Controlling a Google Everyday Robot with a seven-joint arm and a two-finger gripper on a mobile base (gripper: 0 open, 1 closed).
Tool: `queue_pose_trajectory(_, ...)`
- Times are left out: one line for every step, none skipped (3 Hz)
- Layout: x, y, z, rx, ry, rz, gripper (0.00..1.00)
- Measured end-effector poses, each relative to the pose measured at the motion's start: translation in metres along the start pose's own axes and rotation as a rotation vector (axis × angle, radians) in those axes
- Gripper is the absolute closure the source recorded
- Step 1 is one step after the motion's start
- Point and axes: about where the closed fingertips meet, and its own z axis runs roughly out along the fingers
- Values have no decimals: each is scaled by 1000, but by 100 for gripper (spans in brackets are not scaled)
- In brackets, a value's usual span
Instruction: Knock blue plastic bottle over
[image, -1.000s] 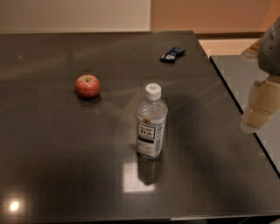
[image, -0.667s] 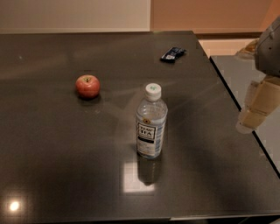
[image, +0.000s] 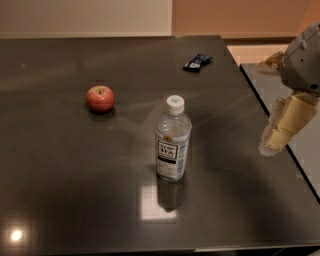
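Bottle upright near mid-bench: the blue plastic bottle (image: 172, 142) stands on its base on the dark, glossy bench (image: 60, 175), a little right of centre and toward the front edge. Clear bluish body, white screw cap (image: 175, 104) on top, white-and-black label (image: 168, 150) facing the camera. Its dim reflection and a pale bright patch sit on the bench surface just in front of it. End effector (image: 274, 142) enters at the far right of the view, cream-coloured, hanging down and slanting left from a grey rounded wrist housing (image: 302, 62). Its tip is over the right edge of the bench, roughly level with the bottle's lower half in the view. Bottle lies to the left of the end effector, well apart from it, with bare bench surface between the two; no contact. Whether the end effector is apart or together cannot be told from this angle; nothing is seen held in it. Red apple (image: 100, 98) rests on the bench behind and to the left of the bottle, well apart from it, shorter than the bottle. Small dark packet (image: 197, 61) lies flat near the far right corner of the bench, behind the bottle and well away from both the bottle and the end effector. A small point of light reflects off the bench at the near left corner.
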Motion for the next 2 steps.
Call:
queue_pose_trajectory(-33,30,46,-124,-193,-84,0)
queue_pose_trajectory(-55,42,61,-157,-294,-120,0)
